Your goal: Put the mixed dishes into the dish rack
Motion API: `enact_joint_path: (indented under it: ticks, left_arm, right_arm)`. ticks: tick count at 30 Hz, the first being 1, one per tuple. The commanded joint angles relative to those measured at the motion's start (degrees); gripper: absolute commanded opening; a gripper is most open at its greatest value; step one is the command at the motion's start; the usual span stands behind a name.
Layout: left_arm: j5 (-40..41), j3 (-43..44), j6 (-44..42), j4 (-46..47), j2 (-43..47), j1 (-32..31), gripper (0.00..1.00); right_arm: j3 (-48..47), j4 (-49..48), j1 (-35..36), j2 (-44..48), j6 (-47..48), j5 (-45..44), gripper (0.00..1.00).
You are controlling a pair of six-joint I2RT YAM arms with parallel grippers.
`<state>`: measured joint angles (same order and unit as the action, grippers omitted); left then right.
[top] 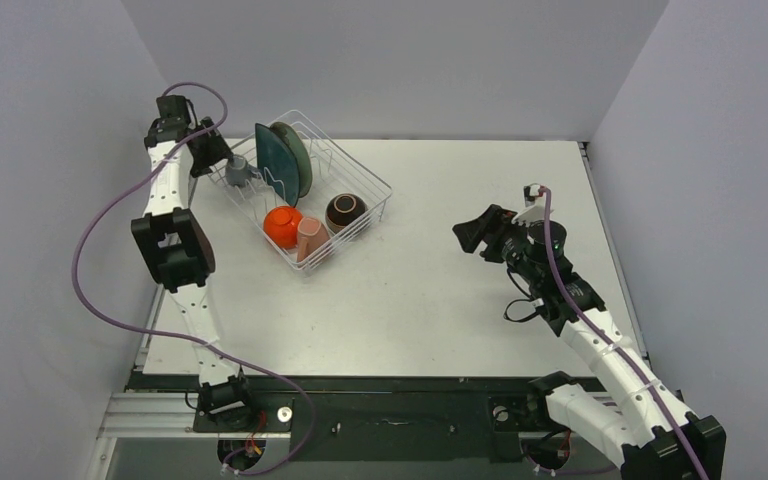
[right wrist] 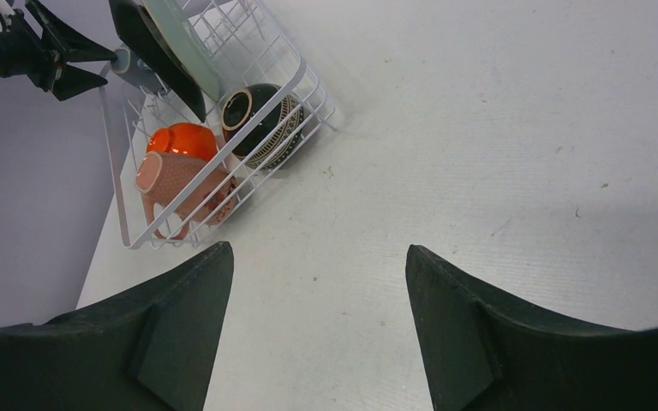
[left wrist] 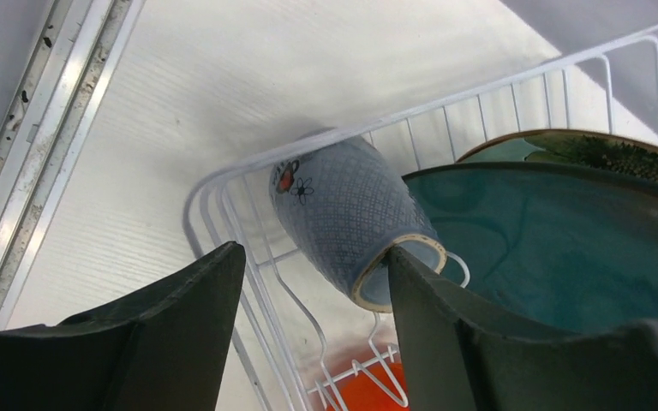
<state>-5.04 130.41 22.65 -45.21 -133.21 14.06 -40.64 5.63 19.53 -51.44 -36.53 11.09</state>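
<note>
The table [top: 480, 300] is occupied at its far left by the dish rack [top: 360, 228]. The dark-teal rounded-square plate [top: 276, 160] and the round pale-teal plate [top: 298, 150] are stood on edge in it. The orange-red bowl [top: 282, 226], brown bowl [top: 345, 211] and pink mug [top: 311, 238] are lodged at its near end. The grey-blue mug [left wrist: 343, 214] is tilted in a corner of the rack, framed by the left gripper [left wrist: 315, 253], whose fingers are spread and grip nothing. The right gripper [right wrist: 317, 248] is held open over bare table.

The white wire rack [left wrist: 514, 84] holds a grey-blue, diamond-quilted mug [left wrist: 343, 214] with small flowers, a dark-teal plate [left wrist: 557, 248], a pale-teal plate [left wrist: 600, 152] with a dark flower, an orange-red bowl [right wrist: 190, 139], a dotted pink mug [right wrist: 171, 175] and a striped brown bowl [right wrist: 261, 120] with a beige inside.
</note>
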Motion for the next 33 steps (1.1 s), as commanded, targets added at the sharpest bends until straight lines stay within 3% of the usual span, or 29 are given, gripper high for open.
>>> enact_joint_path:
  ticks: [1, 11, 16, 22, 33]
  left_arm:
    - [3.17, -2.37, -5.6, 3.12, 4.97, -1.32, 0.62]
    - [1.13, -10.14, -13.48, 10.76, 11.89, -3.57, 0.79]
    - [3.24, -10.32, -25.0, 11.08, 13.85, -5.61, 0.89]
    - [13.44, -16.49, -33.08, 15.8, 16.08, -10.21, 0.92]
    - [14.02, -13.88, -31.82, 11.59, 10.98, -10.81, 0.93]
  right_arm:
    - [0.32, -3.21, -0.27, 0.16, -0.51, 0.88, 0.69]
    - [0.39, -3.31, -0.35, 0.2, -0.71, 0.92, 0.69]
    - [0.43, -3.22, -0.18, 0.13, -0.62, 1.06, 0.69]
    - [-0.08, -2.84, -0.32, -0.55, -0.9, 1.31, 0.69]
    - [-0.93, -1.85, -0.28, -0.68, -0.59, 1.04, 0.69]
